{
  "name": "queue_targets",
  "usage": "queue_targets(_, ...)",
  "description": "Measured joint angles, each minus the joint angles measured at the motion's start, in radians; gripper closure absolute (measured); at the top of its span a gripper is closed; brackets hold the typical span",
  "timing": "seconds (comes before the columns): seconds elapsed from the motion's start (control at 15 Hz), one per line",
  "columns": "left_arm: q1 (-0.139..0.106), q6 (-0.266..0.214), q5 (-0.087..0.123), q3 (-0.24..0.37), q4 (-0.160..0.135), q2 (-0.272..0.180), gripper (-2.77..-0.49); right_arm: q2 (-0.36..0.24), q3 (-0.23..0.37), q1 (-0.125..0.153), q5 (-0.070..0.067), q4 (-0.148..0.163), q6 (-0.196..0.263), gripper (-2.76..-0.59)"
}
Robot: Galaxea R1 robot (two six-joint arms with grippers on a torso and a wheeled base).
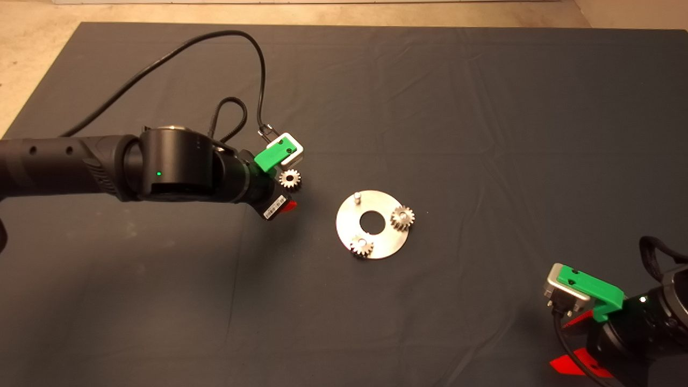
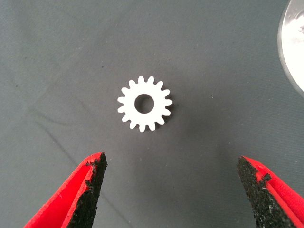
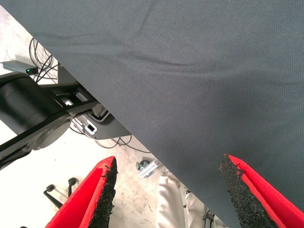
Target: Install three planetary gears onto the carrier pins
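The left gripper [image 1: 287, 200] is mostly hidden in the head view beneath its own black wrist and green bracket; only a sliver of one red finger shows there. Its wrist view settles the matter: the jaws stand wide open with nothing between them, both black pads [image 2: 90, 190] bare.

Three planetary gears are visible in all. One loose gear [image 2: 145, 103] lies flat on the dark mat [image 1: 484, 134] covering the table, just beyond the open jaws and left of the midline between them in the wrist view, touching neither finger. In the head view it sits at the tip of the left gripper, half tucked against the green bracket. The other two are on the carrier disc [image 1: 384, 244], well apart from the left jaws: one seated gear [image 1: 402, 217] on the side facing the right arm, another seated gear [image 1: 362, 246] at the disc's near edge. Their pins are covered by the gears. Of three carrier pins, only one bare pin [image 1: 356, 196] can be seen, standing upright at the disc's far edge.

Only a bright curved edge of the disc is visible in the left wrist view, cut off at the frame.

The right gripper [image 3: 166, 190] waits at the mat's lower right corner, partly cut off, its jaws open and holding nothing; past them show the mat's edge, the floor and some cables.
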Motion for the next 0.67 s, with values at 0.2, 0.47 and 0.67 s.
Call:
queue_targets(0.2,0.000,0.004,-0.032,-0.024,-0.001,0.000,-1.92,0.000,0.001,0.000,0.000,0.000,0.000,-1.61)
queue_targets(0.47,0.000,0.005,-0.079,-0.048,-0.034,0.000,-1.92,0.000,0.005,0.000,0.000,0.001,0.000,-1.61)
queue_targets(0.67,0.000,0.016,-0.087,-0.069,-0.038,0.007,-1.92,0.000,0.006,0.000,0.000,0.009,0.000,-1.61)
